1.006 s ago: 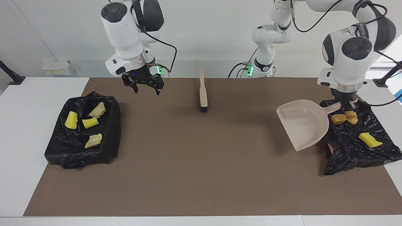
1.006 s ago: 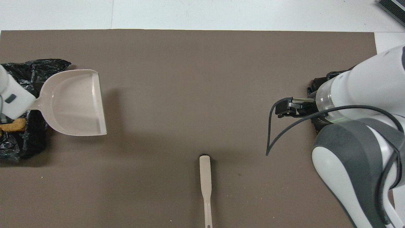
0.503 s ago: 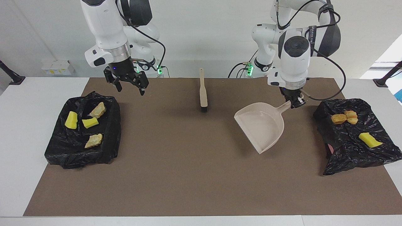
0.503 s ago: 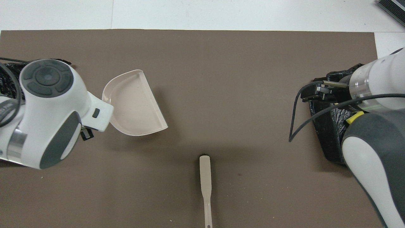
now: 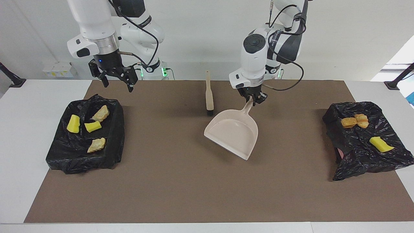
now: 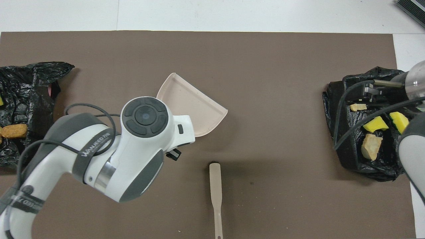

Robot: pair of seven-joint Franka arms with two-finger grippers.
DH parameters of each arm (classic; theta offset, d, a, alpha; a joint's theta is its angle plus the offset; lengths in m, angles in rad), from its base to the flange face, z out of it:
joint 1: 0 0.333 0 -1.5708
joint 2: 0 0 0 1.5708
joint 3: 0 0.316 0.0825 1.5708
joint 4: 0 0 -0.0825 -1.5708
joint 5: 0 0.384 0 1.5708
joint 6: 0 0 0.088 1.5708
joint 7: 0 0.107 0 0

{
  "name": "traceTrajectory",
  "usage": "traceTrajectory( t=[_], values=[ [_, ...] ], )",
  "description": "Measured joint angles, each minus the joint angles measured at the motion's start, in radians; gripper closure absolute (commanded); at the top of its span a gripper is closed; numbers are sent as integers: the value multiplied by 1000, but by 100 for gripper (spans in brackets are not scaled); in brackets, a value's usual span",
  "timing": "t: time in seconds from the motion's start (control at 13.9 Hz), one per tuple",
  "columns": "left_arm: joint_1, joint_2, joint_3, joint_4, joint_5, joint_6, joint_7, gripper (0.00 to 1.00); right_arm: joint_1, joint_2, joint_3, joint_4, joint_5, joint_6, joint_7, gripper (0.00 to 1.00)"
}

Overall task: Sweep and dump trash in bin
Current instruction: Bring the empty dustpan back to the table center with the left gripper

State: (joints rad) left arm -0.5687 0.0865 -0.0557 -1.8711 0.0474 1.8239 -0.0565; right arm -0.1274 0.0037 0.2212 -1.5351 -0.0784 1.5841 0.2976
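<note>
My left gripper (image 5: 254, 99) is shut on the handle of the beige dustpan (image 5: 233, 132), which hangs tilted and empty over the middle of the brown mat, beside the brush (image 5: 209, 94). In the overhead view the left arm covers the handle and only the dustpan (image 6: 192, 103) shows. Trash lies in two black bag-lined bins. The bin (image 5: 81, 163) at the right arm's end holds yellow chunks (image 5: 73, 124) and tan pieces (image 5: 101, 113). The bin (image 5: 355, 161) at the left arm's end holds brown pieces (image 5: 349, 122) and a yellow chunk (image 5: 381, 144). My right gripper (image 5: 117, 82) hangs open and empty in the air.
The beige brush (image 6: 215, 196) lies flat on the mat, its handle toward the robots and its black bristles toward the table's middle. The brown mat (image 5: 194, 194) covers most of the white table. A cable loops from the right wrist over the bin (image 6: 342, 149).
The left arm has carried the dustpan from the bin at its own end to the middle of the mat. The right gripper has drawn back toward its end of the table and risen.
</note>
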Motion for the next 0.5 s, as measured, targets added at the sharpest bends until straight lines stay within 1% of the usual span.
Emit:
traceTrajectory(
  t=[0.14, 0.29, 0.5],
  values=[
    [-46, 44, 1, 8, -50, 73, -127, 100, 3, 14, -11, 40, 0, -38, -22, 0],
    [-87, 100, 1, 31, -74, 141, -238, 100, 4, 36, -12, 93, 2, -91, -25, 0],
    [-105, 174, 3, 62, -129, 225, -315, 100, 6, 48, -12, 117, 27, -107, -25, 0]
  ],
)
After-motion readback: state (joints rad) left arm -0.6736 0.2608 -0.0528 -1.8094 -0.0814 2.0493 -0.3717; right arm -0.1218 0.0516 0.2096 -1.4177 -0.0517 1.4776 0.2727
